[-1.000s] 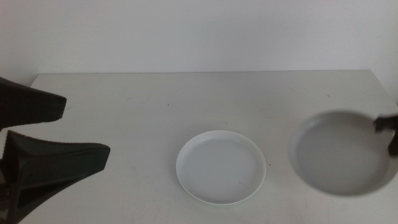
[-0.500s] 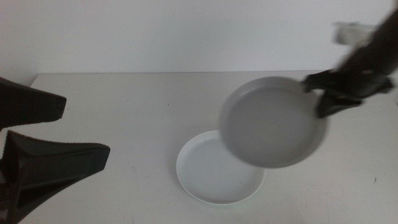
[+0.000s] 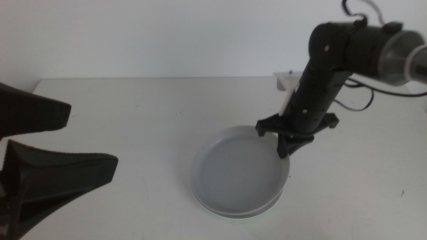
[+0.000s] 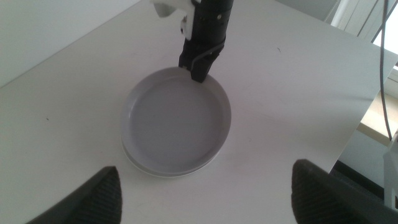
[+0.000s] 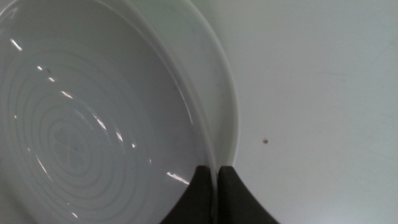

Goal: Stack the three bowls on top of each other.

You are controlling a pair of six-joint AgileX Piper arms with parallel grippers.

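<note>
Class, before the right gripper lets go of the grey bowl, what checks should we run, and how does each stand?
1. Grey bowl sits over the white bowl: ok, white rim shows only beneath it.
2. Grey bowl fully seated, level: cannot tell.
3. Right gripper pinches the grey rim: ok, jaws closed thin on it in the right wrist view.
4. Left gripper apart from the stack: ok, open, waiting at the table's left.
5. Mint green bowl located for the last step: not ok, no view shows it.
</note>
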